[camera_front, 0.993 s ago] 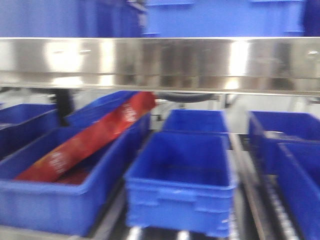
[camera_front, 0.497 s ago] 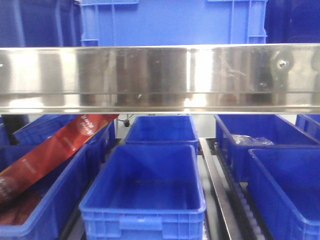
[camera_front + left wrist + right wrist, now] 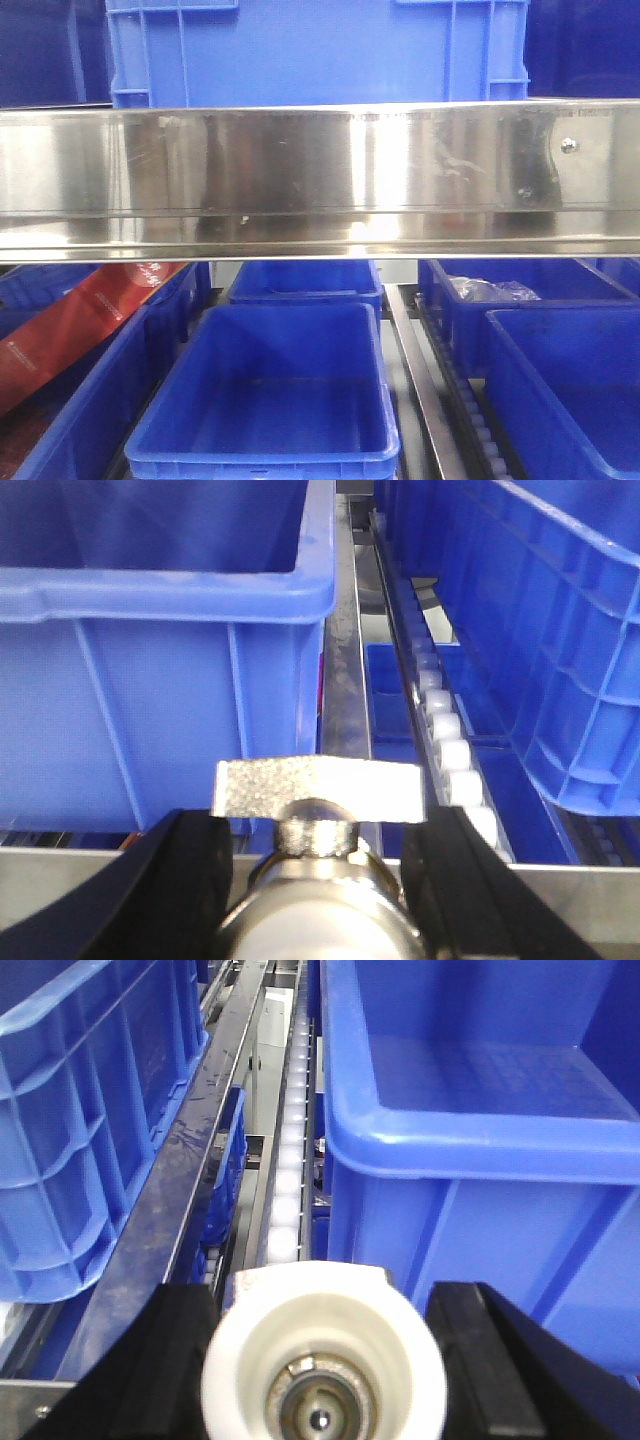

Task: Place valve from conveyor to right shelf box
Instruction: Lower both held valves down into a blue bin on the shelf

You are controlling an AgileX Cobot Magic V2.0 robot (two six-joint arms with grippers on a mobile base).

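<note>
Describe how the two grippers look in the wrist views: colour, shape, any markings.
The left gripper and right gripper look alike: two matte black fingers each, broad below and narrowing towards the tips. No markings or cables show.

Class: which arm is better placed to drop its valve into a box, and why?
Probably right: the right tool holds a white-ended valve and sees into the open blue box ahead. The left tool, holding a metal-handled valve, mostly faces a box wall.
</note>
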